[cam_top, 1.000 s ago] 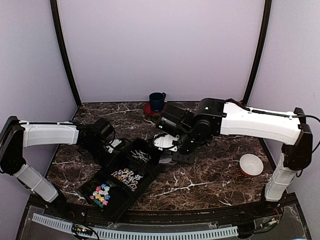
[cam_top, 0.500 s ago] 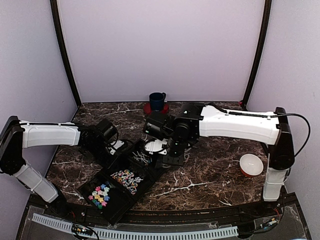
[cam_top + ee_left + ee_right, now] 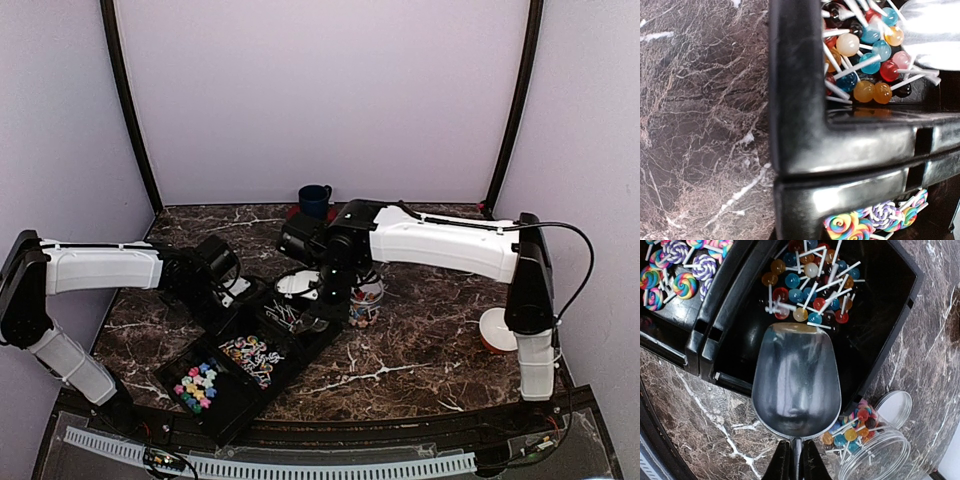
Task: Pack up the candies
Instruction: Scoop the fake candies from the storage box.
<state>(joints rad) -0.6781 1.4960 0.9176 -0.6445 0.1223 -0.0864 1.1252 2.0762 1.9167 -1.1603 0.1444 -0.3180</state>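
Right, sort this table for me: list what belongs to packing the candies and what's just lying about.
On the job: ball lollipops, swirl lollipops and small coloured candies in the black bins; metal scoop in the right gripper; clear jar with lollipops in it.
Lying about: blue mug; bowl.

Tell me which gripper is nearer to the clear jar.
Right. The right gripper, holding the scoop, is just beside the jar; the left gripper is at the opposite side of the tray, away from it.
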